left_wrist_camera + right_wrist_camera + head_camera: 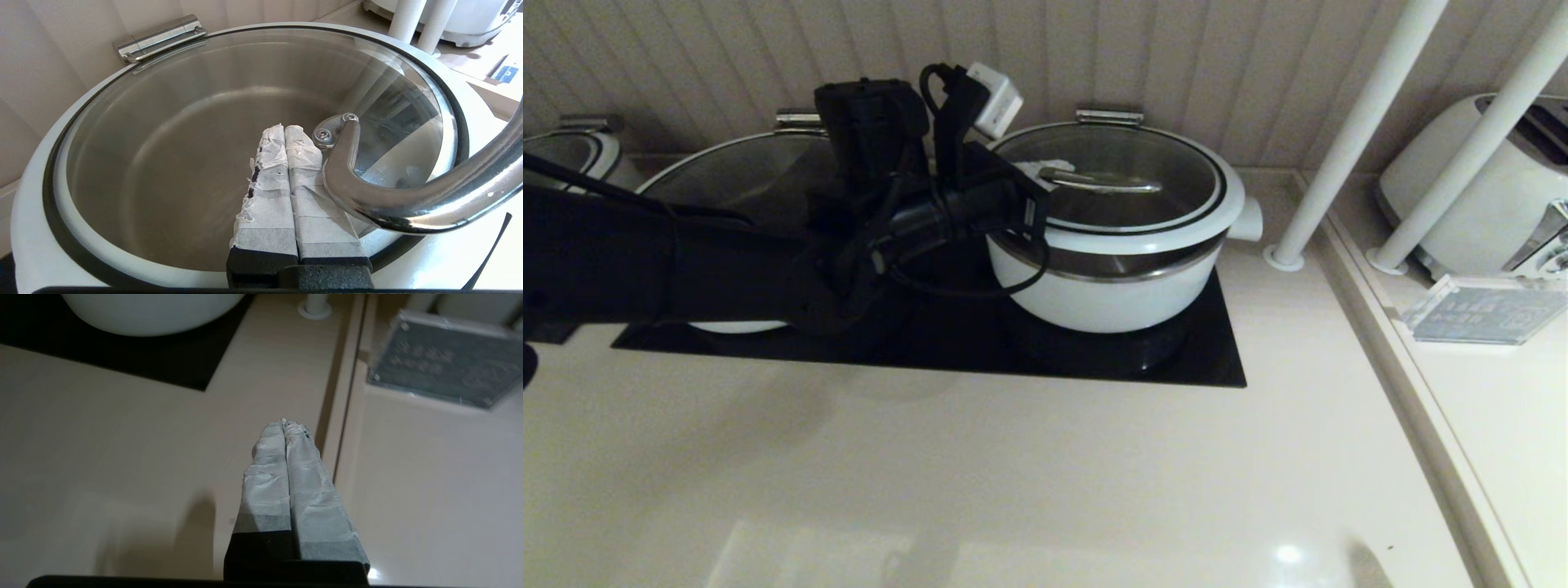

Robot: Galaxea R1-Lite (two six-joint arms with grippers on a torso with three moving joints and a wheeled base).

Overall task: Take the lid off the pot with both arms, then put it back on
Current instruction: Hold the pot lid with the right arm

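The round glass lid (1123, 184) with the shiny curved metal handle (1099, 181) sits tilted on the white pot (1119, 269), its front edge raised, and the pot stands on the black stove plate (1094, 359) set in the cream desk (1013, 474). The lid is partly lifted already.

The handle is the thing to watch. Its long way runs side to side across the middle of the lid. The left claw (284, 130) is right over the lid, at the end of the handle nearest the left arm. Its two white-wrapped fingers (269, 179) are pressed together and pinch nothing. In the left wrist view the handle bar arches up just beside the fingers and away to the right, so the fingers seem to lie low on the glass, next to the handle foot (333, 130). I think this claw is much nearer to the handle than the other one.

The right claw (284, 424) is well away from the pot, low over the bare desk on the pot's right side. Its fingers are pressed together too and hold nothing. It would need to come over to the far end of the handle before both arms can lift.
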